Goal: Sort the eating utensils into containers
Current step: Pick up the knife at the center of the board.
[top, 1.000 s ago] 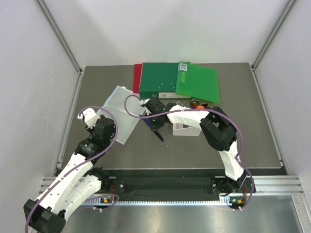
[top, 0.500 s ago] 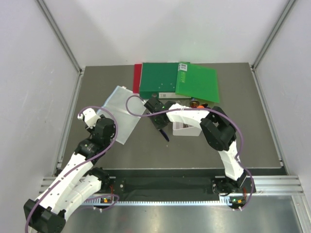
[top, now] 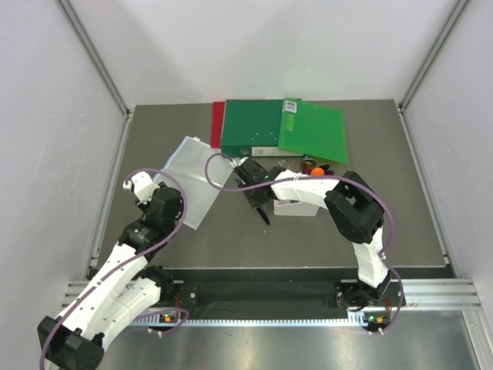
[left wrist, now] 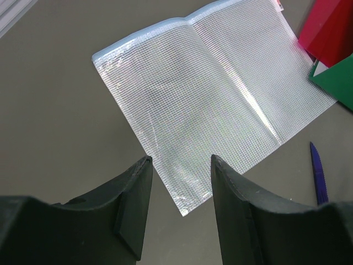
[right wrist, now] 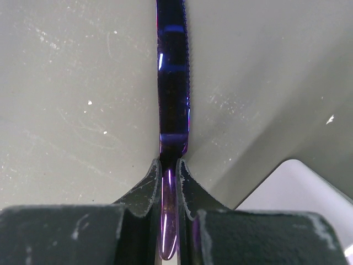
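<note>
At table centre — right gripper (right wrist: 169, 164) pinched shut on the dark blue knife (right wrist: 174, 72).
At nine o'clock of it, left gripper (left wrist: 179, 165) half-open — empty.

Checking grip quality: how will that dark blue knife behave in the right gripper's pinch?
Probably stiff: the dark blue knife juts straight from the right gripper. Its glossy finish looks slippery, and held by one end it may pivot.

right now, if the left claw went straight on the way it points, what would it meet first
Most likely the clear mesh sheet: the open left claw aims down at its near corner with nothing in between. The dark blue knife is off to the side. Depth is unclear.
</note>
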You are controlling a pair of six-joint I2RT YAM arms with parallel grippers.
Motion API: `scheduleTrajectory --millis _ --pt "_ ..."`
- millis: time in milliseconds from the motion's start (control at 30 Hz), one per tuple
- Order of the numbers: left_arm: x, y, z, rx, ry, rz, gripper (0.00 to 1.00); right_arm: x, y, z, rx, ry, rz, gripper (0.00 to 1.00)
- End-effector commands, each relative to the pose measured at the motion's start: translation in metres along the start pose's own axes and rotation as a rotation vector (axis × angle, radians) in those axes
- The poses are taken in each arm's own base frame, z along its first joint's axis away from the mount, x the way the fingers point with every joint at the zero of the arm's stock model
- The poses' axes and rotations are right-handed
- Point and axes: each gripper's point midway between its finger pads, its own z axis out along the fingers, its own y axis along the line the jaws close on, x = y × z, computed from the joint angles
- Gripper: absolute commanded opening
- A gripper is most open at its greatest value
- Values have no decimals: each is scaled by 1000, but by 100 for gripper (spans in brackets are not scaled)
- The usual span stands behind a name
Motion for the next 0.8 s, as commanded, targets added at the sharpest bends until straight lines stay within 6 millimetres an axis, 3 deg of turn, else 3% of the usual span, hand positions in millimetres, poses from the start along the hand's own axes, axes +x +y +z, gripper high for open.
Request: scheduleTrajectory --millis 0,367,767 --pt "-5 -2 2 3 -22 -9 52 -1 -6 -3 6 -39 24 0" --pt "-2 -2 4 -1 -13 0 52 -20 -14 -27 23 -96 1 0" --pt "-3 -2 3 1 -16 -1 52 -22 -11 -29 2 -127 24 0"
